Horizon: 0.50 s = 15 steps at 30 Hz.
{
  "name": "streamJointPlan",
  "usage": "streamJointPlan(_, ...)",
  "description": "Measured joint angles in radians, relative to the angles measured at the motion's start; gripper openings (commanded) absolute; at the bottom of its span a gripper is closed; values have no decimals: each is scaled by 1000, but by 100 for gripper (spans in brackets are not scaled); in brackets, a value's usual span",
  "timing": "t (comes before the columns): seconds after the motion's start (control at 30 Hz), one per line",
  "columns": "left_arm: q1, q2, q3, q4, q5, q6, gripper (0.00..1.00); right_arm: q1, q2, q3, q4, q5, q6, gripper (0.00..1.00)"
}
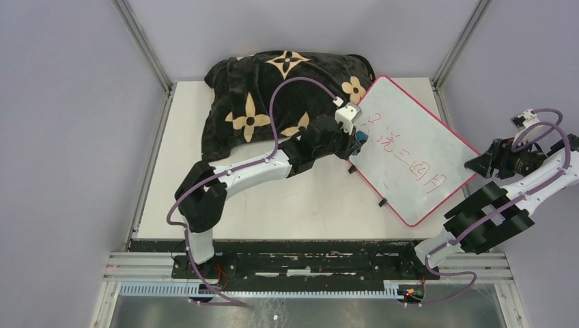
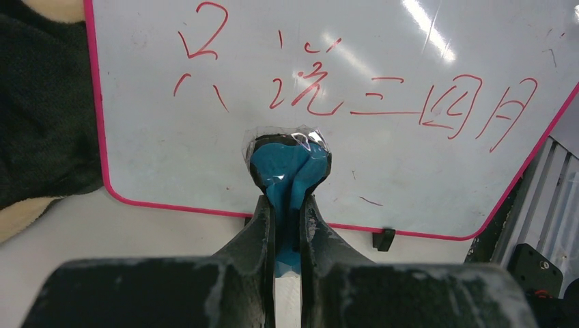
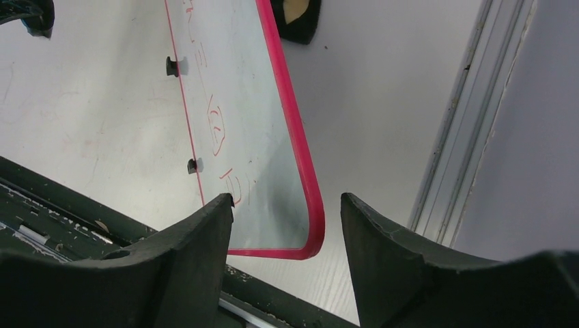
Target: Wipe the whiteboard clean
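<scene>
The whiteboard [image 1: 416, 147] is white with a pink-red rim and lies tilted on the right of the table, its far corner propped on the pillow. Red handwritten marks [image 2: 382, 96] cover its middle. My left gripper [image 1: 358, 139] is shut on a blue eraser pad [image 2: 287, 167], which sits at the board's near-left edge below the marks. My right gripper [image 1: 478, 164] is open and empty beside the board's right corner [image 3: 307, 239], which lies between its jaws in the right wrist view.
A black pillow with tan flowers [image 1: 273, 96] lies at the back left, under the left arm. Small black clips [image 2: 384, 239] sit on the board's near rim. A metal rail [image 1: 307, 263] runs along the table's front edge.
</scene>
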Motion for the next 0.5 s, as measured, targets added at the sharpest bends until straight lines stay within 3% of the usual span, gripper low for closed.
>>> streamJointPlan(0.4,0,75,109,-5,0,33,3,0,2,-26,0,-23,-6,53)
streamJointPlan(0.5,0,105,146,-20,0,37,3,0,2,-27,0,-23,-8,45)
